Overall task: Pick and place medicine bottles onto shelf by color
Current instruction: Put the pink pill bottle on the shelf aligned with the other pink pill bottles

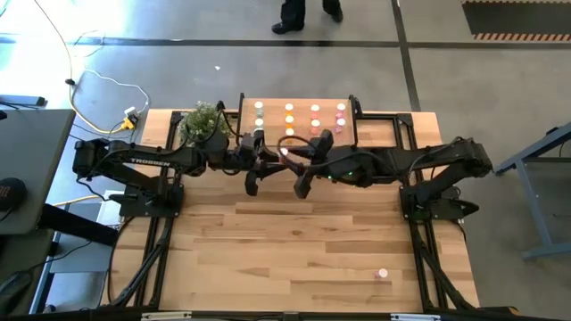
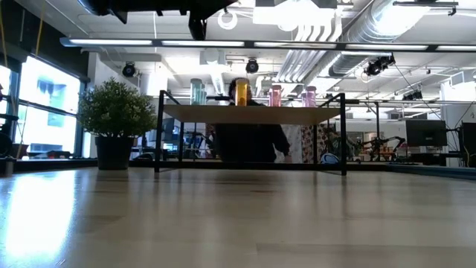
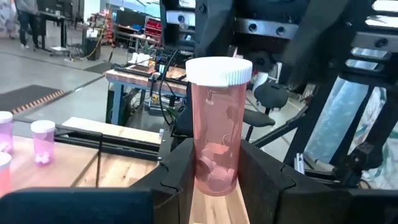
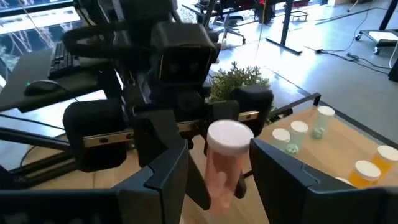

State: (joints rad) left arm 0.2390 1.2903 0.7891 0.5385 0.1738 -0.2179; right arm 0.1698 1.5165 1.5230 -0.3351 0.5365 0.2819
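Only in the left wrist view is the grip seen clearly: a pink medicine bottle (image 3: 217,124) with a white cap is pinched upright between the fingers of the left gripper (image 3: 214,186). Some small pale pieces are seen lying at its bottom. In the right wrist view, the same bottle is seen from the other side. The fingers of the right gripper (image 4: 217,168) are spread on both sides of it, and a gap is visible on at least one side.

The high view shows that both grippers meet just in front of the shelf (image 1: 272,105), above the table (image 1: 294,250). The shelf bottles (image 1: 289,109) are arranged there in columns by color: pale green, orange, then pinks. One more bottle (image 1: 383,274) is seen alone on the table, near the front right corner. A potted plant (image 1: 203,120) is placed beside the shelf.

The word "TROSSEN" can be read on the left arm (image 1: 147,162). No label can be read on the bottles.
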